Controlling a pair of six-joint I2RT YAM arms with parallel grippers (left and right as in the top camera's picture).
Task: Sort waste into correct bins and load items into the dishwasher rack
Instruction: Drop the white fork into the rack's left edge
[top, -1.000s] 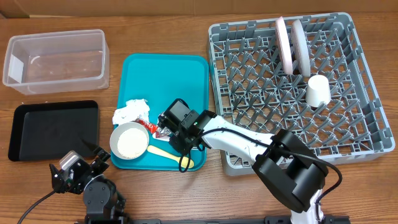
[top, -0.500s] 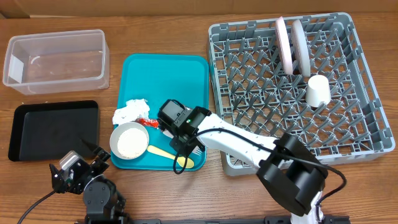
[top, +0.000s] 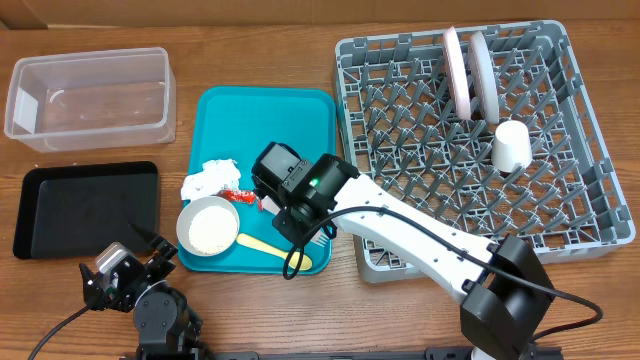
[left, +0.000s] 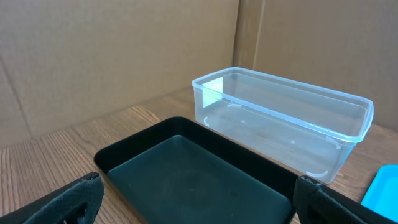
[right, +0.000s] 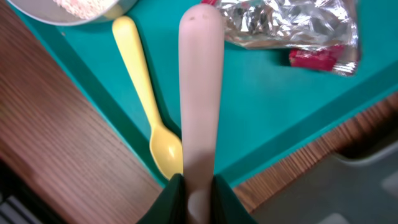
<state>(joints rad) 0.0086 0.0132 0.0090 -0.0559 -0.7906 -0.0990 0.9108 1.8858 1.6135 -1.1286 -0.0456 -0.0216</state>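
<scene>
**A:** Okay, the right gripper (right: 198, 190) is low over the teal tray (top: 300, 110), jaws pinched tight partway along the white plastic fork (right: 200, 81). The handle runs straight out from the fingers and passes over the bowl end of the pale yellow spoon (right: 140, 87).

**B:** And the left gripper (left: 198, 186)?

**A:** Parked at the near edge of the table, jaws wide apart and holding nothing. It faces the black tray (left: 186, 168) and the clear tub (left: 280, 118).

**B:** So the fork is headed for the dishwasher rack (top: 420, 130). How should that be played?

**A:** My read is to go straight up first. That gets the fork clear of the spoon without dragging the silver foil (right: 286, 22) or the red wrapper (right: 317, 58) lying just beside it. The fork has already left the tray. The grip sits partway along, so the fork could still swing, and a slow, level carry suits it.

**B:** Where in the rack?

**A:** The two plates (top: 458, 70) stand on edge at the far side, with the white cup (top: 510, 145) just beside them. The near rows look free of dishes. A thin fork could slip through the grid, so I'd lay it across the pegs and release low.

**B:** And the rest?

**A:** The napkin (top: 208, 178) and the bowl (top: 182, 228) of rice grains wait on the teal tray.
</scene>
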